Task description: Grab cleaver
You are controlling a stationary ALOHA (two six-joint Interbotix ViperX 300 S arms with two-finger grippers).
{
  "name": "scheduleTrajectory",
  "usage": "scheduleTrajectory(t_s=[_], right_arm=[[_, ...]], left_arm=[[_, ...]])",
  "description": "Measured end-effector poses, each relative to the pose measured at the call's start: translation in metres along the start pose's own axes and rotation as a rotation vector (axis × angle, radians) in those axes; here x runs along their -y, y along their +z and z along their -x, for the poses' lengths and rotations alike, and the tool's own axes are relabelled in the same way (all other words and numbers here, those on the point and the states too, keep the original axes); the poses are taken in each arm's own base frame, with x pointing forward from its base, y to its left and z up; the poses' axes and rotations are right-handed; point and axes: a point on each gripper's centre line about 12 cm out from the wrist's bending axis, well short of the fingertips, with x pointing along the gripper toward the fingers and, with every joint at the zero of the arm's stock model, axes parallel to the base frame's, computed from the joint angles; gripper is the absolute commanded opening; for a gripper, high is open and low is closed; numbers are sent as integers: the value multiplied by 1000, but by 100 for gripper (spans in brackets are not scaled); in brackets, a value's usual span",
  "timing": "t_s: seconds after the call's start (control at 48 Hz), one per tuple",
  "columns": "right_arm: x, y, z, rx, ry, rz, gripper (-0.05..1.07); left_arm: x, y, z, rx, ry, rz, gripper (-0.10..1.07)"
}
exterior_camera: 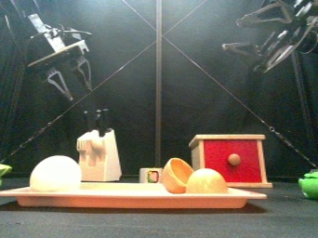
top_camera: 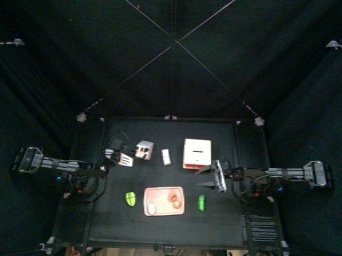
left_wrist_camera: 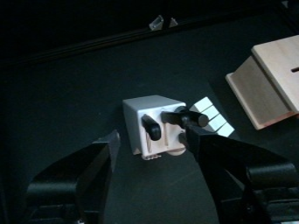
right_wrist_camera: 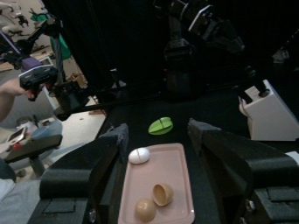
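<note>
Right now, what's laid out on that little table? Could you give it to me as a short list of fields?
knife block: white, dark handles sticking up, under the left gripper
box: wooden with a red front
tray: pink, holding a white egg and eggshell halves
green items: one on each side of the tray
left gripper: open, above the block
right gripper: open, held up beside the box
</note>
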Motion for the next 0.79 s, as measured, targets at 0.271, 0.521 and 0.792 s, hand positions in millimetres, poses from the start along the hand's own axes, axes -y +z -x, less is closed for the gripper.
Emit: scheduleTrajectory(t_s=[0.271,0.521,0.792], right_arm=[[1,0,0,1,-3,-1,91],[1,0,0,-1,-5,0,91],[1,0,0,0,-6,-2,91]], left_arm=[[2,-8,-20,-22,62,-31,94],[3,-15,-31,-38,107,-48,94],[2,-18,-41,-43,142,-69,91]])
